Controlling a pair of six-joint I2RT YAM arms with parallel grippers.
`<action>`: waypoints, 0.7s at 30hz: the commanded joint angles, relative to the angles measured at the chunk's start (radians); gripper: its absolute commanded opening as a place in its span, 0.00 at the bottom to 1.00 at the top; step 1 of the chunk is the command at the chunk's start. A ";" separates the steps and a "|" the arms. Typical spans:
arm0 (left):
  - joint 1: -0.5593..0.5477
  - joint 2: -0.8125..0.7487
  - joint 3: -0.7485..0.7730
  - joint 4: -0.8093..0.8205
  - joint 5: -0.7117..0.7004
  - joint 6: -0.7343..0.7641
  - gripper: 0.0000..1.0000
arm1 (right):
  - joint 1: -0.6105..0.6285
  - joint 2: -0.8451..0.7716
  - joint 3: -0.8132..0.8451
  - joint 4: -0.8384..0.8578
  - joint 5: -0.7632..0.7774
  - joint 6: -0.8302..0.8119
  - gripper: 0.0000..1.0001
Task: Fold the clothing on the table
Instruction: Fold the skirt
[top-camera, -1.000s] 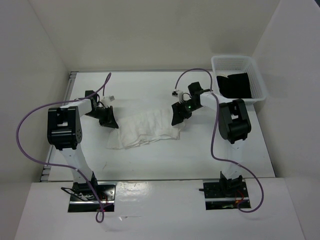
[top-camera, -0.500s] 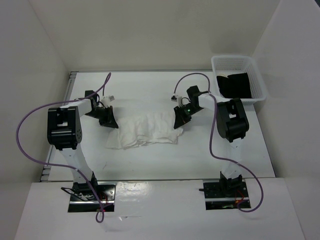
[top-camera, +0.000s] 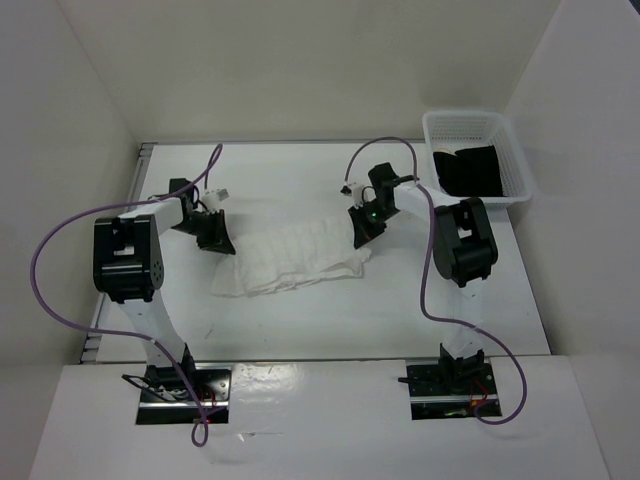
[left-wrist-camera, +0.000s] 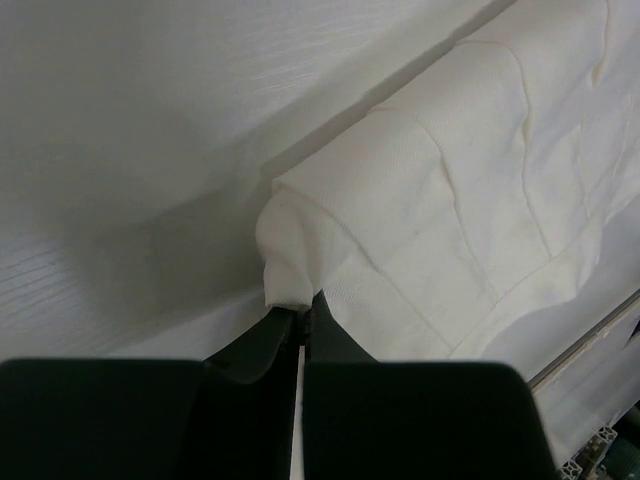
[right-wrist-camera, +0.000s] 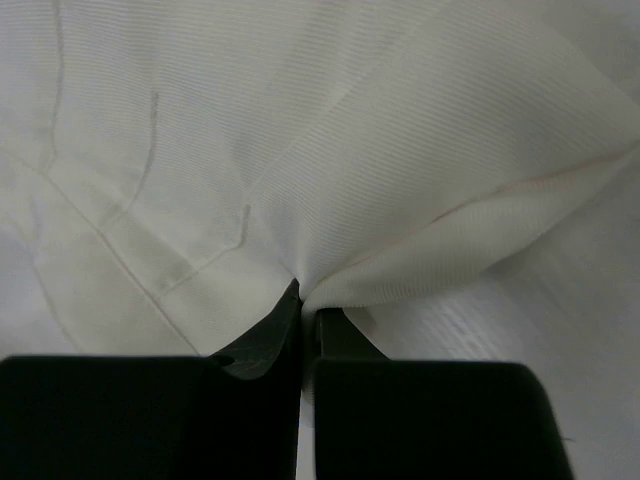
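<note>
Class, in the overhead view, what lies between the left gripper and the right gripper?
The white clothing fills that stretch, the left gripper and right gripper each pinching an end; the top view shows it.

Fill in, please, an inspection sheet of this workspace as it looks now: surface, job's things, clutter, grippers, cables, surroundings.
Surface: white table, flat and matte.
Job's things: white clothing lies mid-table between the two arms, rumpled and not yet neatly folded.
Clutter: white mesh basket at the far right corner, with a black cloth inside it.
Grippers: left gripper shut on the clothing at its left end; right gripper shut on the clothing at its right end.
Cables: purple left cable loops wide beside its arm; purple right cable runs down to its base.
Surroundings: plain white walls on three sides; nothing else seen.
</note>
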 joint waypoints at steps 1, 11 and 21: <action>-0.013 -0.049 -0.001 0.019 -0.044 -0.004 0.00 | -0.003 -0.011 0.064 0.025 0.348 -0.051 0.00; -0.147 -0.026 0.061 0.030 -0.073 -0.033 0.00 | 0.035 -0.002 0.179 0.036 0.623 -0.113 0.00; -0.237 0.058 0.091 0.039 -0.092 -0.052 0.00 | 0.198 -0.033 0.340 -0.047 0.715 -0.113 0.00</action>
